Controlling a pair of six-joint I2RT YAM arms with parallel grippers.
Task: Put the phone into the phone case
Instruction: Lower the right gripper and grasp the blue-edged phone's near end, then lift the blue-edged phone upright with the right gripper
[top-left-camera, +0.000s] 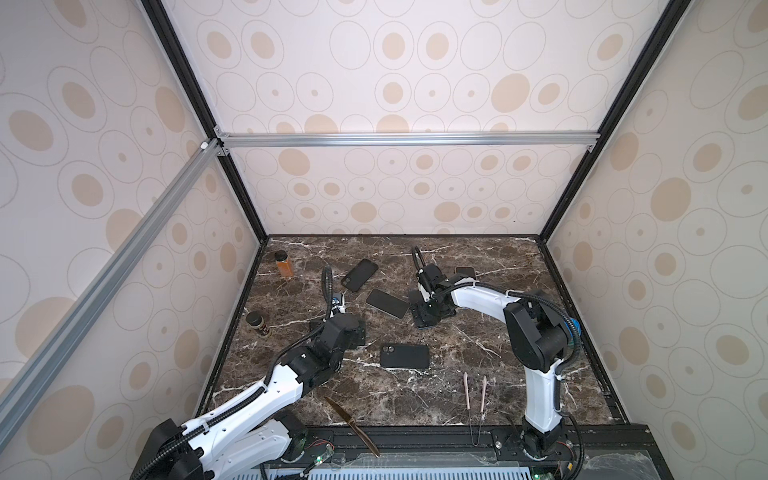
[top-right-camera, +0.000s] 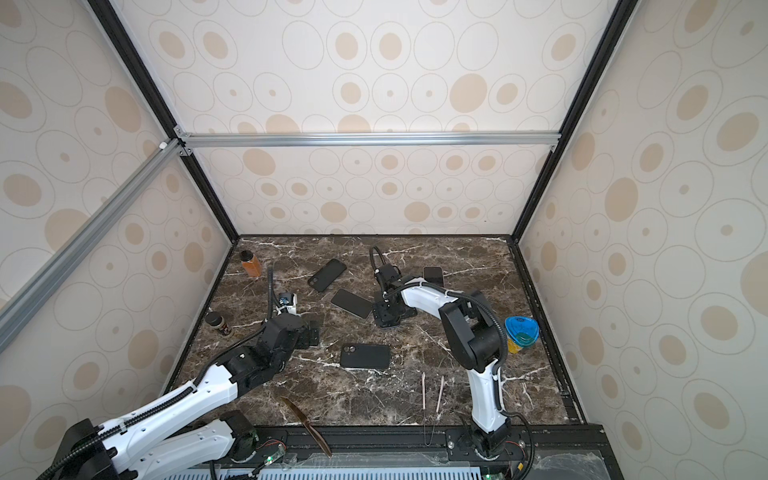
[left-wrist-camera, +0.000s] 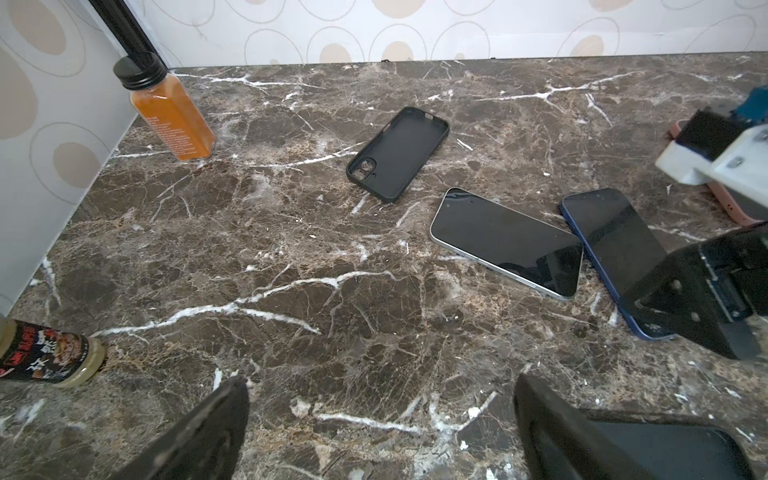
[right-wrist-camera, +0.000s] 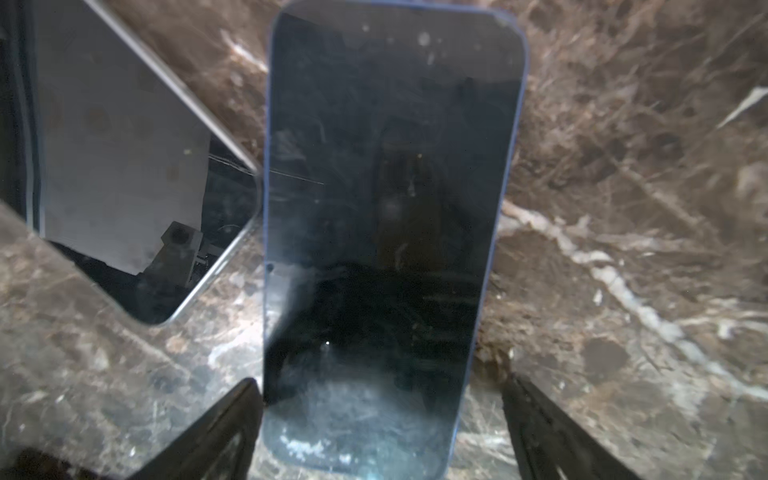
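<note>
The right claw (right-wrist-camera: 380, 380) stands open astride one end of the blue phone (right-wrist-camera: 386, 208), which lies flat, screen up, on the marble worktop (left-wrist-camera: 291, 249). One finger (right-wrist-camera: 232, 419) seems to touch the phone's edge, though the blur leaves that unsure; the other stands clear. A silver-edged phone (left-wrist-camera: 505, 241) lies just beside it. The empty black phone case (left-wrist-camera: 397, 153) lies open side up nearer the back wall, apart from both. The left claw (left-wrist-camera: 380, 382) is spread wide and empty above bare worktop.
</note>
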